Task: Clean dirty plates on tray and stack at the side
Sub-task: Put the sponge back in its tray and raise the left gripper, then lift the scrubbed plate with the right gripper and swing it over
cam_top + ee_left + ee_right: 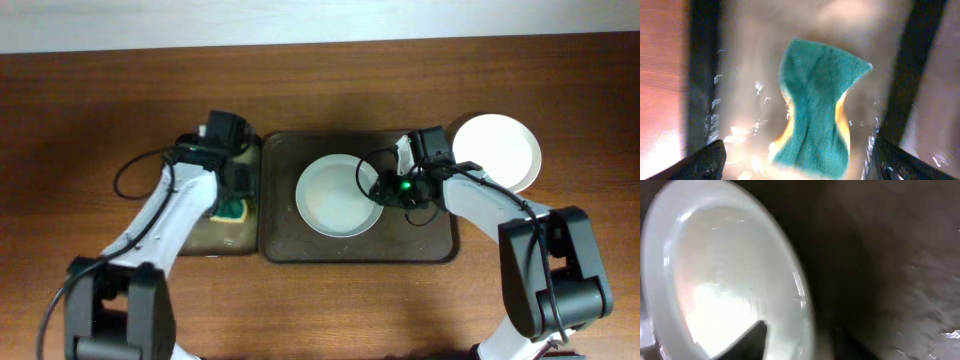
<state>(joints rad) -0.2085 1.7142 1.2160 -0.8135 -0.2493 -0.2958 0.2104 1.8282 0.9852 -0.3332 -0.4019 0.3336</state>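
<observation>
One white plate (335,195) lies on the large dark brown tray (420,240); no red smear shows on it. My right gripper (384,189) is at its right rim. In the right wrist view the plate (725,265) fills the left, and the open right gripper (800,340) straddles its rim, one finger over the inside and one over the tray (890,255). A second white plate (500,148) sits on the table to the right of the tray. My left gripper (236,190) is open above the sponge (815,100), with a finger on either side (800,162).
The green-yellow sponge (232,210) lies in the small narrow dark tray (215,238), left of the large tray. That small tray looks wet and shiny in the left wrist view. Bare wooden table (320,300) surrounds both trays.
</observation>
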